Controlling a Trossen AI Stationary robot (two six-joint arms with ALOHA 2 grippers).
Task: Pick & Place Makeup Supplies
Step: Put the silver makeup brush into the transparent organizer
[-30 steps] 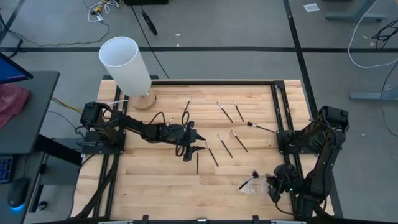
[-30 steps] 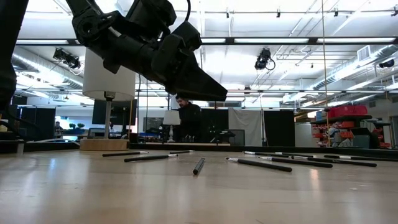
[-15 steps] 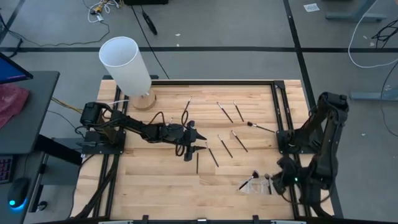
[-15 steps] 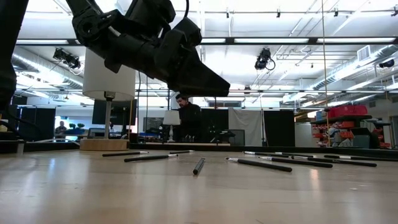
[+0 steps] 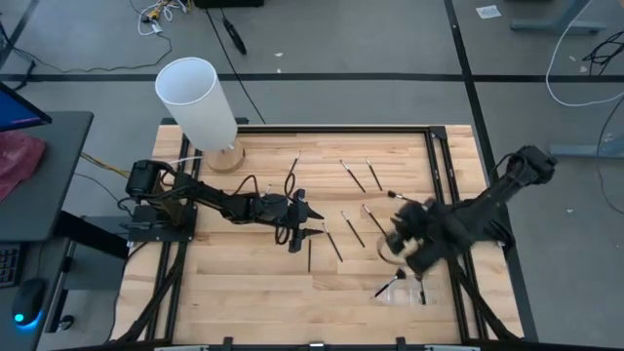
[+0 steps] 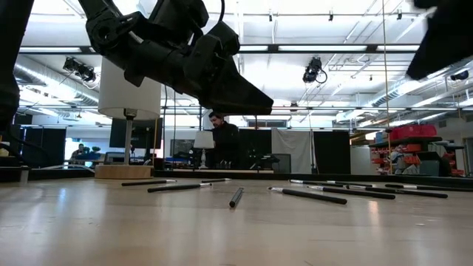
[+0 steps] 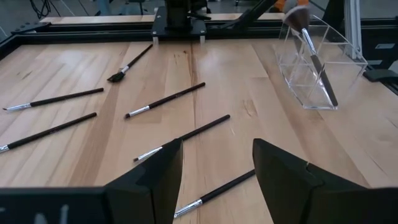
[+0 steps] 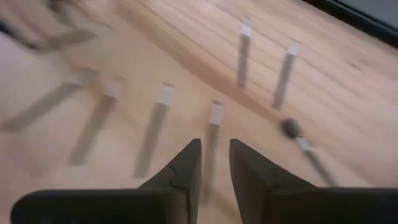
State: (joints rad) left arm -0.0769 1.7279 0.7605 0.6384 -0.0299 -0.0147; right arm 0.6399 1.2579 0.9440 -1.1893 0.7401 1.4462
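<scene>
Above mid-table, left claw (image 7: 217,168) gapes empty over brushes (image 7: 164,100); its wrist view shows clear organizer (image 7: 318,67).

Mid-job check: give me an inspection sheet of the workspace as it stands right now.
Surface: wooden table, black frame.
Job's things: brushes scattered across the middle; two brushes standing in a clear holder.
Clutter: white cylinder on a wooden base at the back left corner.
Grippers: left gripper open, empty, low over mid-table; right gripper nearly closed, empty, over the brushes on the right.
Cables: black cables along the left arm.
Surroundings: a person far behind the table; desk at left.
</scene>
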